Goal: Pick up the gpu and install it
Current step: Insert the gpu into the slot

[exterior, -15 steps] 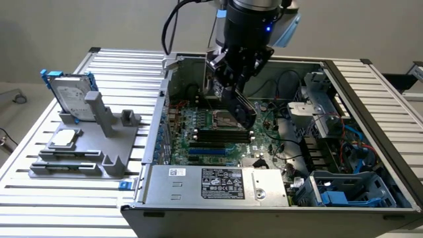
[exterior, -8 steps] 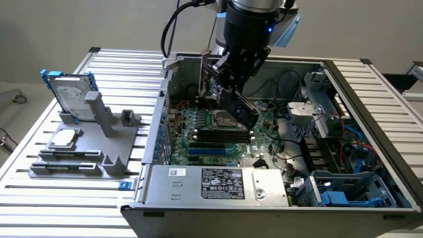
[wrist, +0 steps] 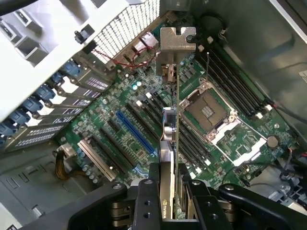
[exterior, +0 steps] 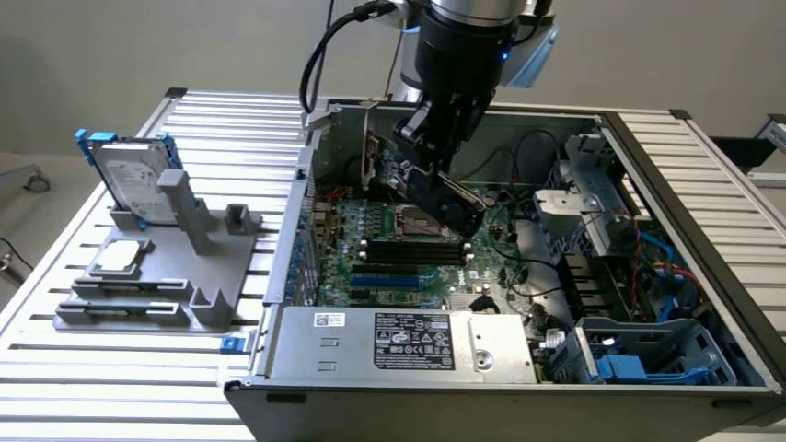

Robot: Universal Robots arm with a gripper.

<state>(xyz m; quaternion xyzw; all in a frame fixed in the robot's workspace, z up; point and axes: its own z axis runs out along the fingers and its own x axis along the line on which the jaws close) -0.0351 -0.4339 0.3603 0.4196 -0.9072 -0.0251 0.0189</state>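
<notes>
Hard drive [exterior: 129, 175] upright in the grey fixture [exterior: 184, 249] on the tabletop [exterior: 74, 368] at exterior view's left; my jaws part-closed, clamped on the gpu [exterior: 430, 189], held edge-on and tilted over the motherboard [exterior: 406, 258] inside the open case [exterior: 516, 396]; blue drive cage [exterior: 657, 354] at right

Gpu [wrist: 169, 143] edge-on between fingers [wrist: 145, 206], above green motherboard [wrist: 120, 98]
</notes>
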